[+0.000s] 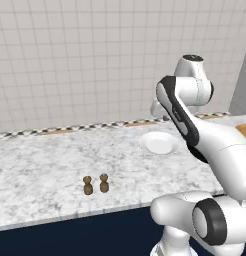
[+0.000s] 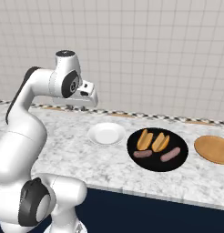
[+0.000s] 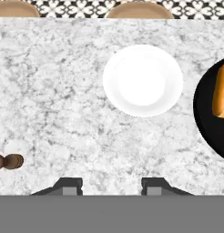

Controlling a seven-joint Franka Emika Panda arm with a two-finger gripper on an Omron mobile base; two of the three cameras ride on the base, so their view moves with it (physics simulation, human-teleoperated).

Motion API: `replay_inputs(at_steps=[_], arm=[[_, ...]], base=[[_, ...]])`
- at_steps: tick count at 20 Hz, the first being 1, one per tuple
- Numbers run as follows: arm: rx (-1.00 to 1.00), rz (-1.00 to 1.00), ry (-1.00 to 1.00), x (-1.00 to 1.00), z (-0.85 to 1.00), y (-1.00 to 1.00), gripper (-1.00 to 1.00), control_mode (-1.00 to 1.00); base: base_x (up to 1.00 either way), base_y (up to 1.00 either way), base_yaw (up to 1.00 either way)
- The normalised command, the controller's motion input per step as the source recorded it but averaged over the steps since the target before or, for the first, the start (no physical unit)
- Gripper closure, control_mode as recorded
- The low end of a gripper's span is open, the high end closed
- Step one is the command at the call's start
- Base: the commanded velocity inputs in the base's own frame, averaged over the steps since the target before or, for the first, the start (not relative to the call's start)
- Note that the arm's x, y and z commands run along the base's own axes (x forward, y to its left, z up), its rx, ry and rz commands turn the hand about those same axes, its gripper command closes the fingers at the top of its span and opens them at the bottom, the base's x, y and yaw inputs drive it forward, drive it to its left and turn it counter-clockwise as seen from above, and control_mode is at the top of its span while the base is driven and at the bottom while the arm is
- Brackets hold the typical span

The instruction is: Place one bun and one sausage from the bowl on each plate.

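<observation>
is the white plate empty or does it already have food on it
Empty. The white plate shows a bare glossy surface; both buns and both sausages lie in the black bowl.

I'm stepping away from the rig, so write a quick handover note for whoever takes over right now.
Gripper: jaws apart, nothing between them, hanging above the marble counter near the white plate.
Black bowl: holds two buns and two sausages.
White plate is bare; orange-tan plate, right of the bowl, is bare too.
Two brown shakers stand off to the left, not part of the job.
Done: nothing placed.
Left: one bun and one sausage onto each plate.
</observation>
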Motion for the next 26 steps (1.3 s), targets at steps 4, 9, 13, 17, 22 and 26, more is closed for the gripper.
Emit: replay_inputs(at_steps=[4, 9, 13, 17, 22, 26], arm=[[0.0, 0.0, 0.0, -0.01, -0.08, -0.01, -1.0, 1.0], [0.0, 0.0, 0.0, 0.0, 0.0, 0.0, -1.0, 1.0], [0.0, 0.0, 0.0, 0.0, 0.0, 0.0, -1.0, 1.0], [0.0, 0.0, 0.0, 0.0, 0.0, 0.0, -1.0, 1.0], [0.0, 0.0, 0.0, 0.0, 0.0, 0.0, -1.0, 1.0], [0.0, 0.0, 0.0, 0.0, 0.0, 0.0, -1.0, 1.0]], base=[[-0.09, -0.3, 0.0], [-0.23, -1.0, 0.0], [0.28, -0.82, -0.06], [0.91, -0.45, -0.14], [0.81, -0.03, -0.11], [0.37, -0.04, 0.0]])
